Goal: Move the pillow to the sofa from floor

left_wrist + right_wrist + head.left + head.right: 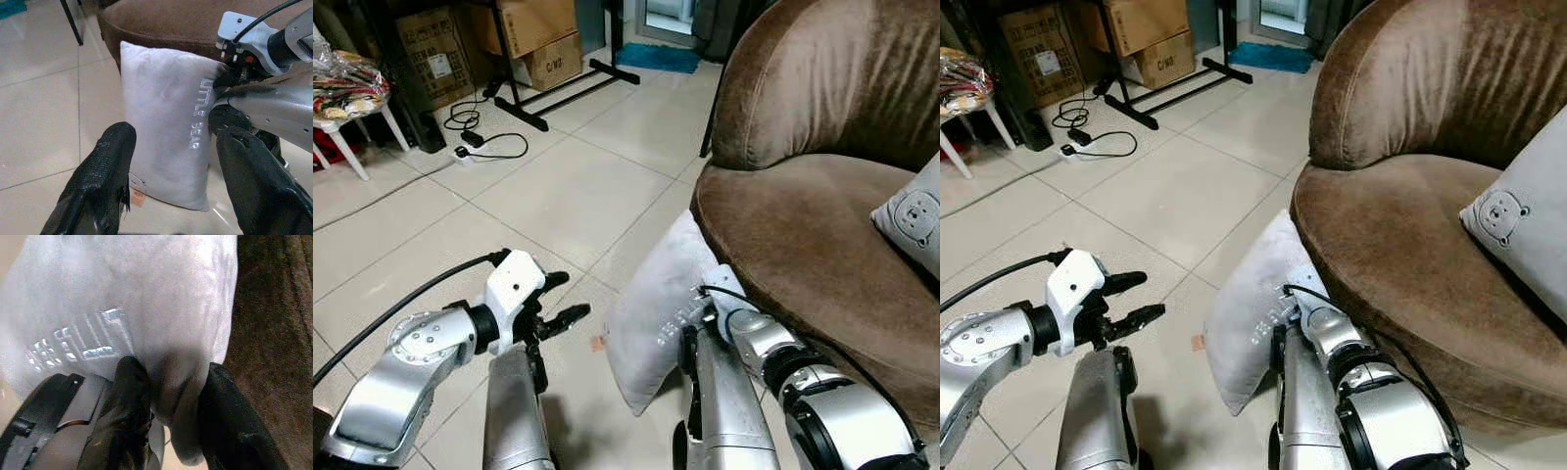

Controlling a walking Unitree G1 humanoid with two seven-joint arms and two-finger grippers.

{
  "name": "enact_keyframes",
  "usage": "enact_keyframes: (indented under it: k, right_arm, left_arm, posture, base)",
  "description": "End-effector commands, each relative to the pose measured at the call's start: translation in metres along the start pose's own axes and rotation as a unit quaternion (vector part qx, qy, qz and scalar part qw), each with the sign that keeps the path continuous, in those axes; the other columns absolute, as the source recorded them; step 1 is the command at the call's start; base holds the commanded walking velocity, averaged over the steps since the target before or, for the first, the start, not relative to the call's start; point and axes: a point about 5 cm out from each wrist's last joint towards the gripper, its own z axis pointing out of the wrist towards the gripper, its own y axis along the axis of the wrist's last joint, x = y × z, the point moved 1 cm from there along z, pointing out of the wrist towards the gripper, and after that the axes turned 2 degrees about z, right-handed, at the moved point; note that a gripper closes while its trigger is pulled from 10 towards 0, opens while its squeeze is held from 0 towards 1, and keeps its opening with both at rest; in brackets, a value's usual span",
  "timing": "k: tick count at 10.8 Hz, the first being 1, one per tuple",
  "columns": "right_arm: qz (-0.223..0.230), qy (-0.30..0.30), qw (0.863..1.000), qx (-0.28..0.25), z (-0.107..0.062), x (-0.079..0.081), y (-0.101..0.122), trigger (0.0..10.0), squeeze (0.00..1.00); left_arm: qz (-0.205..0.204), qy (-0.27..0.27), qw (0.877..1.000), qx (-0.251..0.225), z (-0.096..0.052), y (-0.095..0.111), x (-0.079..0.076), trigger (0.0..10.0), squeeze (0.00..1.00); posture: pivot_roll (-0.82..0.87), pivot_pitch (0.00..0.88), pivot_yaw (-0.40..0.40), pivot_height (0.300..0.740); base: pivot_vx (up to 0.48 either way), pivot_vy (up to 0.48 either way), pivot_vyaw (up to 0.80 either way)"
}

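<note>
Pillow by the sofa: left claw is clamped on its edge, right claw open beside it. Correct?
Sides are swapped. The right claw is clamped on the edge of the white pillow, as the right wrist view shows, fabric pinched between its fingers. The left claw is open beside it, off the pillow, seen in the left eye view. The pillow does stand by the brown sofa.

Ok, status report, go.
Right gripper shut on pillow, propped against sofa front. Left gripper open, beside it. Second cushion on the seat.

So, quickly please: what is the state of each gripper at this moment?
Left gripper: open, holding nothing, beside the pillow.
Right gripper: closed on the pillow's edge, next to the brown sofa.
</note>
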Motion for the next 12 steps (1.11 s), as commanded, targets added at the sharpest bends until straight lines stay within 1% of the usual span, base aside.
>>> enact_keyframes:
  k: [1, 3, 4, 5, 6, 7, 8, 9, 10, 11, 12]
  right_arm:
    - [0.000, 0.013, 1.000, -0.012, 0.000, 0.003, 0.011, 0.0, 0.00]
    - [-0.006, 0.025, 1.000, -0.017, -0.001, 0.007, 0.014, 0.0, 0.00]
    - [-0.002, 0.036, 0.999, -0.029, -0.001, 0.010, 0.019, 0.0, 0.00]
    - [0.047, 0.123, 0.987, -0.097, -0.006, 0.030, 0.046, 0.0, 0.00]
    - [0.055, 0.137, 0.983, -0.107, -0.007, 0.033, 0.051, 0.0, 0.00]
    - [0.093, 0.175, 0.970, -0.144, -0.013, 0.037, 0.068, 0.0, 0.00]
    - [0.143, 0.203, 0.949, -0.194, -0.020, 0.034, 0.091, 0.0, 0.00]
    - [0.177, 0.207, 0.928, -0.254, -0.031, 0.023, 0.112, 0.0, 0.00]
    - [0.198, 0.183, 0.913, -0.305, -0.044, 0.006, 0.124, 10.0, 0.00]
    - [0.207, 0.175, 0.885, -0.378, -0.068, -0.008, 0.136, 10.0, 0.00]
    - [0.200, 0.122, 0.863, -0.448, -0.097, -0.026, 0.146, 10.0, 0.00]
  left_arm:
    - [0.003, -0.008, 1.000, 0.005, -0.002, 0.001, -0.001, 10.0, 0.00]
    - [0.006, -0.001, 1.000, 0.005, -0.002, 0.002, 0.002, 10.0, 0.00]
    - [0.008, 0.006, 1.000, 0.004, -0.001, 0.002, 0.004, 10.0, 0.00]
    - [0.009, 0.020, 1.000, -0.002, 0.001, 0.001, 0.007, 10.0, 0.00]
    - [0.008, 0.024, 1.000, -0.004, 0.002, 0.001, 0.008, 10.0, 0.00]
    - [0.008, 0.035, 0.999, -0.012, 0.004, 0.002, 0.008, 10.0, 0.00]
    - [0.017, 0.057, 0.998, -0.027, 0.007, 0.006, 0.012, 10.0, 0.00]
    - [0.021, 0.101, 0.994, -0.041, 0.009, 0.010, 0.019, 10.0, 0.00]
    - [0.032, 0.122, 0.991, -0.054, 0.009, 0.015, 0.023, 10.0, 0.00]
    - [0.040, 0.145, 0.986, -0.065, 0.008, 0.019, 0.028, 10.0, 0.00]
    - [0.034, 0.177, 0.981, -0.076, 0.006, 0.025, 0.036, 10.0, 0.00]
  posture:
    - [-0.05, 0.000, 0.031, 0.433]
    - [-0.04, 0.000, 0.029, 0.433]
    - [-0.04, 0.000, 0.025, 0.433]
    - [-0.03, 0.000, 0.017, 0.433]
    - [-0.03, 0.000, 0.017, 0.433]
    - [-0.03, 0.000, 0.022, 0.433]
    - [-0.04, 0.000, 0.031, 0.433]
    - [-0.06, 0.000, 0.048, 0.433]
    - [-0.07, 0.000, 0.053, 0.433]
    - [-0.07, 0.000, 0.055, 0.433]
    - [-0.08, 0.000, 0.059, 0.438]
  base:
    - [0.000, 0.000, 0.00]
    - [0.000, 0.000, 0.00]
    - [0.000, 0.000, 0.00]
    - [0.000, 0.000, 0.00]
    - [0.000, 0.000, 0.00]
    - [0.000, 0.000, 0.00]
    - [0.000, 0.000, 0.00]
    - [0.000, 0.000, 0.00]
    - [0.000, 0.000, 0.00]
    - [0.000, 0.000, 0.00]
    - [0.000, 0.000, 0.00]
